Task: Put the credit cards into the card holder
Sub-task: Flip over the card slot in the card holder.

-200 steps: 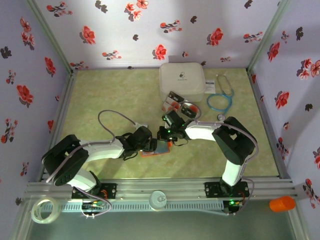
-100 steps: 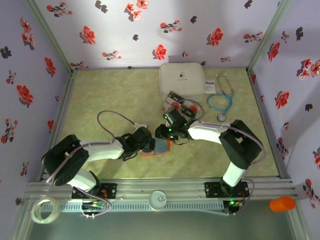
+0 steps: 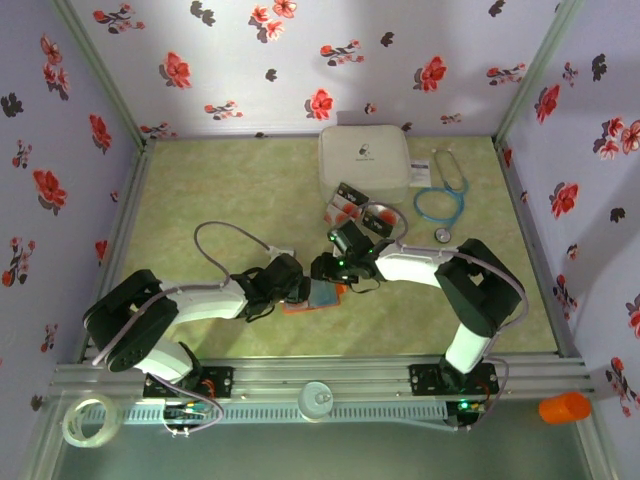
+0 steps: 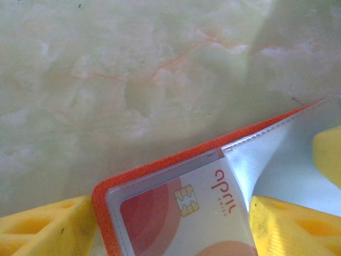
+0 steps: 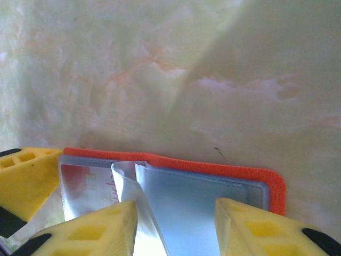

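Whole setup sits inside flowery walls [image 3: 250,60] on a green marbled tabletop [image 3: 200,200]. It's flat and smooth, and the left half is mostly bare, so there's loads of room on that side. The back right is busier, with a big white case [image 3: 363,158] and a blue stethoscope [image 3: 440,205] next to it.

Both arms reach into the middle and meet over the card holder [image 3: 318,298]. It lies open and flat, orange cover down, clear sleeves up. Its long axis runs roughly left to right across the tabletop.

The bit that matters imo: the loose credit cards [image 3: 350,205] sit in a little cluster just in front of the white case. That's on the far side of the holder and a touch to the right, close by the right arm's wrist. So the right arm looks like the nearer one for the next pick. The left would have to reach across the holder.

In the left wrist view, one card [image 4: 181,213] is tucked into a sleeve at the holder's corner. The left fingers [image 4: 42,232] stand wide apart, one on each side of that corner. I can't tell if they're actually pressing on it.

The right fingers [image 5: 258,226] are parted partway with nothing clamped between them. A clear sleeve leaf [image 5: 125,197] curls up right beside one of them.
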